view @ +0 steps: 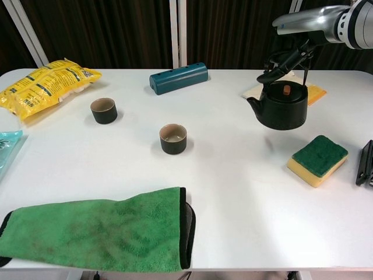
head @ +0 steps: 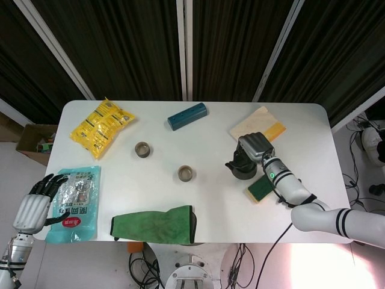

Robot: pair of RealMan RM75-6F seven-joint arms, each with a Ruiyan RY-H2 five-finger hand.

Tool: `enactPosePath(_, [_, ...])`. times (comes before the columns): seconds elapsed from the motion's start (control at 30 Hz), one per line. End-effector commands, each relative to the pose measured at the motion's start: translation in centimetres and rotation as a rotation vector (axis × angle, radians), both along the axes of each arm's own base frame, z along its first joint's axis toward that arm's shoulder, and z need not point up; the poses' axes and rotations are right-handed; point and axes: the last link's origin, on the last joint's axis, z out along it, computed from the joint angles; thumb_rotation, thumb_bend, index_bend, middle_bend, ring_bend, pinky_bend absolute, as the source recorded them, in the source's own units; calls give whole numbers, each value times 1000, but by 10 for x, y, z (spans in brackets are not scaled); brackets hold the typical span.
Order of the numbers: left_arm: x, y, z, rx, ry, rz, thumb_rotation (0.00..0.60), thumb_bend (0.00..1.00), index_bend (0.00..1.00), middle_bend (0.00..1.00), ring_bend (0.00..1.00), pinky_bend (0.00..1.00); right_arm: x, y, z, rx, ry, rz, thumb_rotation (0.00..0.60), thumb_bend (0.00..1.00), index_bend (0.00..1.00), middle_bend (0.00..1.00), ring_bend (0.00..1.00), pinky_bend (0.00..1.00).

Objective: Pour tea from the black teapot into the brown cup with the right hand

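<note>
Black teapot (view: 282,108) with a brown lid knob, brown cup (view: 173,138), green-and-yellow sponge (view: 317,159), white counter (view: 233,192).

On my table (view: 233,204) I count two brown cups (view: 173,138) (view: 104,110), one black teapot (view: 282,107), one sponge (view: 317,160), one green towel (view: 96,230), one teal box (view: 178,77), one yellow snack bag (view: 44,84), one pale blue packet (head: 75,201) and one yellow-and-cream pad (head: 258,125).

Right hand (head: 256,147) grips the black teapot (head: 243,167) beside a sponge (head: 260,188).
</note>
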Motion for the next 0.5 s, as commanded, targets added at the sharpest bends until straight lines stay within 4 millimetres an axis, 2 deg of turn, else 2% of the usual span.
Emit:
enactPosePath(0.03, [0,0,0,0,0,-1,600,86,173,126,94,206,0,0,0,-1,-1,1,394,220,1000,1000,909,743])
enactPosePath(0.5, [1,0,-2,-9,4,-6,600,86,173,127,94,206,-2,1,0,-35,6,32,396,241,1000,1000,931,774])
